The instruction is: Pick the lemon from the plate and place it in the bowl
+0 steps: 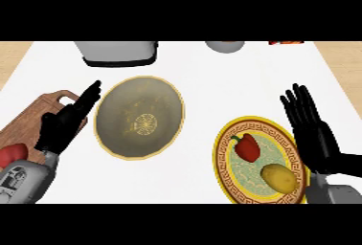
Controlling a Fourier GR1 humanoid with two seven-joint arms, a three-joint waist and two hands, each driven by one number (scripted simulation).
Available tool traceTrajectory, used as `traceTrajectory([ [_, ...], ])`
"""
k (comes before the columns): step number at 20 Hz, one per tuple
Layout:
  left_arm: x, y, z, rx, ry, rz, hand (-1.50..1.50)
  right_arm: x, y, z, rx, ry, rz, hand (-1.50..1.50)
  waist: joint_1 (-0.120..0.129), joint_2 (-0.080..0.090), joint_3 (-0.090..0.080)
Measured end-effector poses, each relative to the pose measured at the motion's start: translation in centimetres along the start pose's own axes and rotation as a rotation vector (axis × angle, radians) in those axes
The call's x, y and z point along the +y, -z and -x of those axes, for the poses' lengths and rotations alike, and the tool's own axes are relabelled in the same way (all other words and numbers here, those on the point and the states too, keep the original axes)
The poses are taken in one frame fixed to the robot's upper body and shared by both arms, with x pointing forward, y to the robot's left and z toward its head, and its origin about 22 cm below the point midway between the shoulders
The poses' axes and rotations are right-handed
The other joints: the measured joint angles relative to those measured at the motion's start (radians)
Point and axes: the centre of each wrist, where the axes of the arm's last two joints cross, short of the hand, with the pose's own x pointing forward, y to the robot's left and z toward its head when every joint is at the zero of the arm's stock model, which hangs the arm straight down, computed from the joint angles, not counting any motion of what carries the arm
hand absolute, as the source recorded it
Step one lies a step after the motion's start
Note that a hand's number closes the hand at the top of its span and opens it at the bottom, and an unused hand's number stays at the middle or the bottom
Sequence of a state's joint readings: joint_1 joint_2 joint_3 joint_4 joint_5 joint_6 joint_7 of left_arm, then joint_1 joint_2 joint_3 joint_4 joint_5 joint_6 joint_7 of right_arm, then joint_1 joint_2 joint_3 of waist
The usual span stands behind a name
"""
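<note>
Lowest in frame, lemon (278, 177) lies on plate (225, 158) at lower right beside red pepper (247, 146); right hand (311, 131) flat open, empty; likely light, firm, rolls; grasp across its middle; bowl (139, 116) centre-left.

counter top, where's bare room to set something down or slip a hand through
Bare patches: the strip between the bowl and the plate, and the stretch above the plate up to the far edge. Crowded: the plate, holding the lemon and red pepper beside the right hand, and the cutting board under the left hand.
</note>
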State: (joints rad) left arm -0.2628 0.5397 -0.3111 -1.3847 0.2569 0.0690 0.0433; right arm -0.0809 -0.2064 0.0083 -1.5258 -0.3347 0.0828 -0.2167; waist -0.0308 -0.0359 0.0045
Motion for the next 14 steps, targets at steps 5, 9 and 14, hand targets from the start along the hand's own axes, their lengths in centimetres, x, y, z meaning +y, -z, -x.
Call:
traceTrajectory([
  [5,1.6,0.8,-2.1,-0.115,-0.042,-0.108,0.0,5.3,0.2,-0.5,0.045,0.127,-0.471,-1.5,0.07,0.014,-0.005],
  [9,3.3,0.6,-2.4,-0.16,-0.116,-0.247,0.0,7.2,0.3,-3.8,-0.057,-0.005,-0.817,-1.5,0.071,0.001,-0.009],
  [14,5.5,-0.8,-1.7,-0.199,-0.176,-0.385,0.0,4.4,-3.9,-6.4,-0.165,-0.061,-1.007,-1.5,0.023,0.015,-0.005],
])
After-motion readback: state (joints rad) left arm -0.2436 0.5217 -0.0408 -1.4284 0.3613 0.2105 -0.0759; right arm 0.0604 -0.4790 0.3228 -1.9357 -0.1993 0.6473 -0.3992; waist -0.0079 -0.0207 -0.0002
